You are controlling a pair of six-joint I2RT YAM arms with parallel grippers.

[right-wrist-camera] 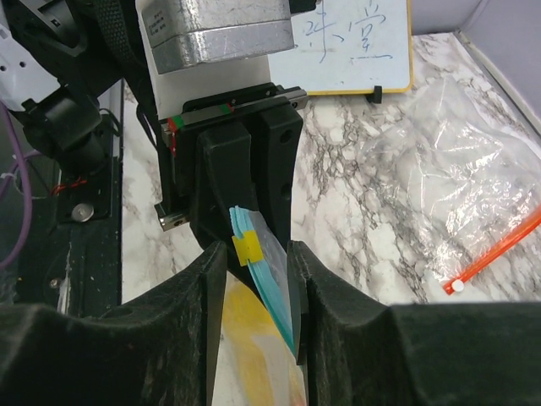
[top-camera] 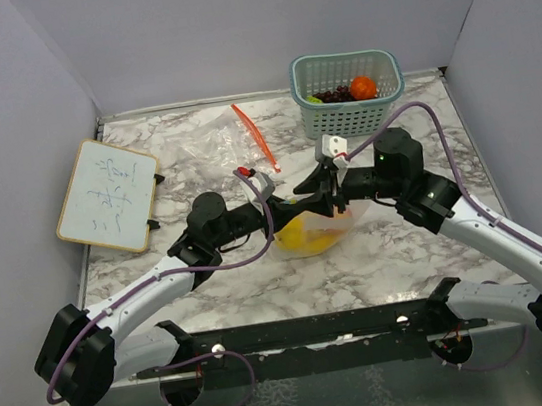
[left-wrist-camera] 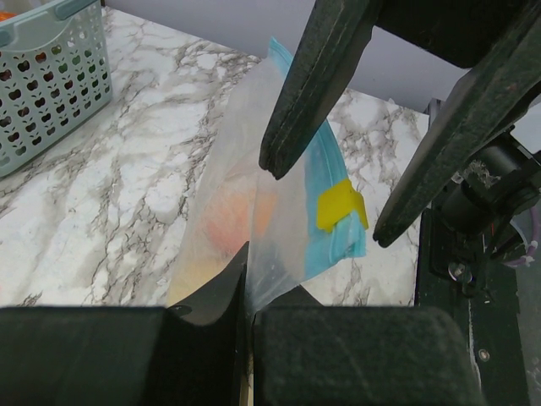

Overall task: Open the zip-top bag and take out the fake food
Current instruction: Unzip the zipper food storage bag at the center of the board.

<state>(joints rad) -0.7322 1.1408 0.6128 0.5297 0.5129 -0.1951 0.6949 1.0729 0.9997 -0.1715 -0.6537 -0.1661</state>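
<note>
One grip only: left pincer is clamped on the top edge of the zip-top bag; right pincer stands apart, astride the zip strip; fake food sits inside, mid-counter

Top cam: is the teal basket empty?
No, the basket holds an orange, a dark grape bunch and a green piece.
</note>
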